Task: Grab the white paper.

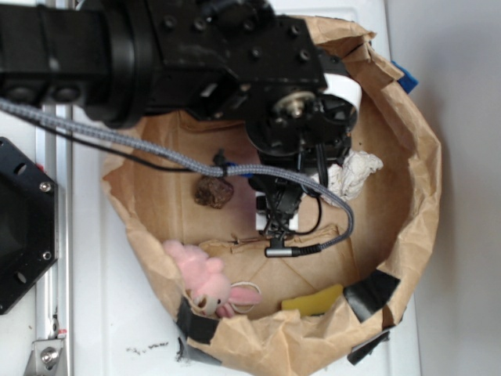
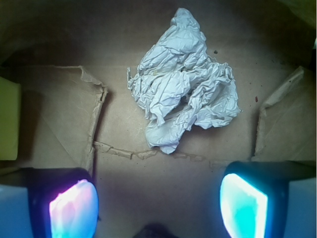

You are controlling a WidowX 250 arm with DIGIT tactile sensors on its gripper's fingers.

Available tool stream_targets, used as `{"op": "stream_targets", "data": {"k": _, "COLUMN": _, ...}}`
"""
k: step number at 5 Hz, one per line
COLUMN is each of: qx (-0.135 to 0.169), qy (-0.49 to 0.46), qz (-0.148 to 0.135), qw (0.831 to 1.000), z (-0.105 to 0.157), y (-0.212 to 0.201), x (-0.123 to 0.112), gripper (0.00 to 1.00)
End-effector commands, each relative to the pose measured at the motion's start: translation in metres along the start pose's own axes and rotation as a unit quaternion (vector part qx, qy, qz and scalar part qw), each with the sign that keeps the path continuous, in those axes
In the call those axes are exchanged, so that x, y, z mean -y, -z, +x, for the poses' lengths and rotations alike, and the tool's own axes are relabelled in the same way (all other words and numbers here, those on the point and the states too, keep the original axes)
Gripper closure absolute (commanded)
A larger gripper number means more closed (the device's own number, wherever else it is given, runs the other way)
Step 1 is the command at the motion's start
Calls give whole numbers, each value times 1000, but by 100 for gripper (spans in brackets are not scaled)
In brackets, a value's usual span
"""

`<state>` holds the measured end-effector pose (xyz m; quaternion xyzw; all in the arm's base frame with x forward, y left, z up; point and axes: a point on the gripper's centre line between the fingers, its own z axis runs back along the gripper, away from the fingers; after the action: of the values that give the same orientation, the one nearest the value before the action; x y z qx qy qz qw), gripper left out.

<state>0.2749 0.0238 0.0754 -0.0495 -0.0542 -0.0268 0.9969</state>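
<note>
The white paper (image 2: 184, 84) is a crumpled, creased wad lying on the brown paper floor, ahead of my gripper (image 2: 158, 206) in the wrist view. It also shows in the exterior view (image 1: 354, 172), at the right of the bag, just right of the arm. My gripper is open; its two glowing pads (image 2: 74, 210) stand wide apart with nothing between them, short of the wad. In the exterior view the gripper (image 1: 313, 168) is mostly hidden under the black arm.
A torn brown paper bag wall (image 1: 419, 180) rings the area. Inside lie a brown rock-like lump (image 1: 214, 191), a pink plush toy (image 1: 210, 280) and a yellow piece (image 1: 313, 300). A grey cable (image 1: 235, 169) crosses the bag. A yellow object (image 2: 9, 119) shows at the wrist view's left.
</note>
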Motion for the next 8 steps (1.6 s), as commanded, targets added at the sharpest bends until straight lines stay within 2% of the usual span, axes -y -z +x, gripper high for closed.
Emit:
{"op": "stream_targets", "data": {"k": 1, "qx": 67, "qy": 4, "qz": 15, "qw": 998, "z": 8, "y": -22, "x": 6, "gripper": 0}}
{"op": "stream_targets", "data": {"k": 5, "qx": 67, "qy": -19, "qz": 21, "qw": 997, "z": 28, "y": -22, "x": 4, "gripper": 0}}
{"op": "stream_targets", "data": {"k": 8, "qx": 52, "qy": -27, "qz": 34, "qw": 998, "z": 53, "y": -16, "x": 10, "gripper": 0}}
